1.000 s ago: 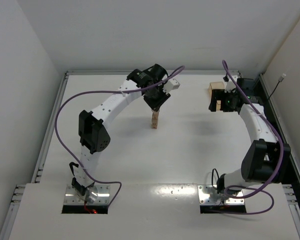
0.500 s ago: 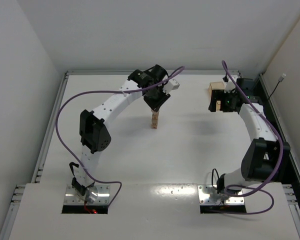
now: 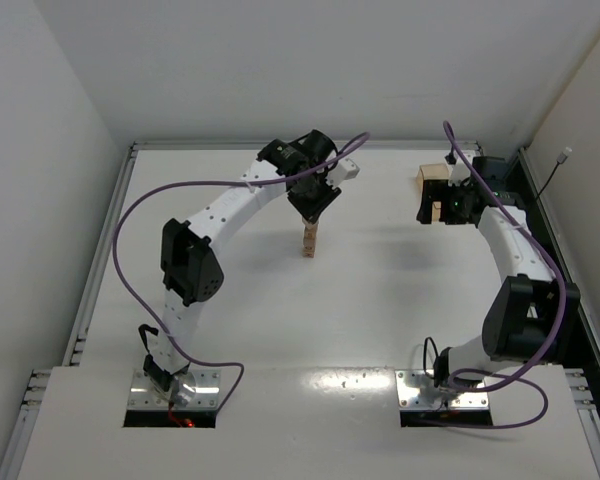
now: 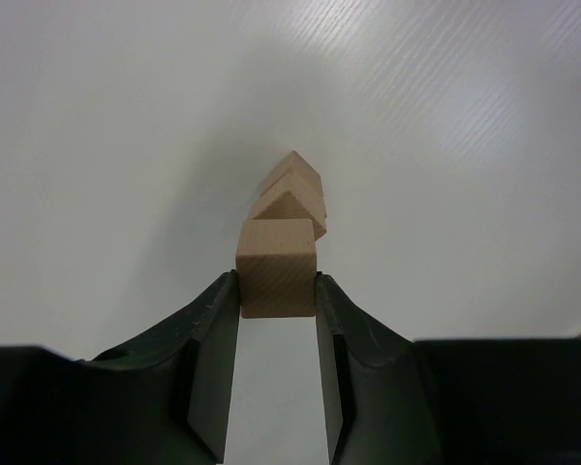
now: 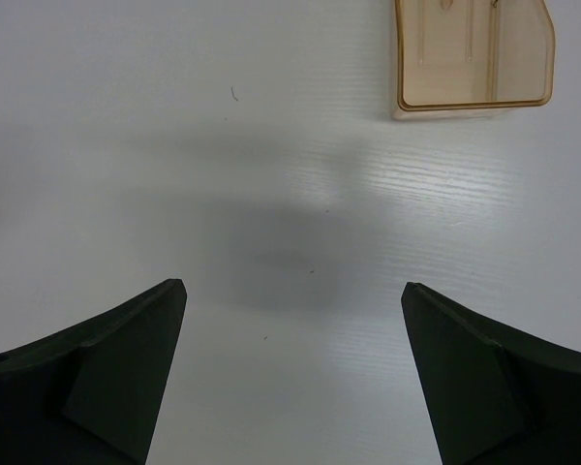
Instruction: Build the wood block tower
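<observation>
Closest to me, the two arm bases sit at the near edge of the white table (image 3: pixel 380 300). The left arm curves up and inward towards the middle. Its left gripper (image 4: pixel 276 281) is clamped on a wood block (image 4: pixel 276 260), a plain light-tan cube with fine grain on its face, pinched squarely between the two dark fingers (image 4: pixel 208 339) at their very tips.

Right beneath and just past that cube stands the tower (image 3: pixel 309 241), a slim tan column upright in the middle of the table. Seen from the left wrist, its top pieces show as angled edges lined up behind the held cube. I cannot tell whether the cube is touching them.

Further off to the right, the right gripper (image 5: pixel 292 285) hangs over bare table with its jaws spread wide and nothing between them. Just beyond it, near the far right corner, lies a translucent tan tray (image 5: pixel 470 58), well apart from the tower.
</observation>
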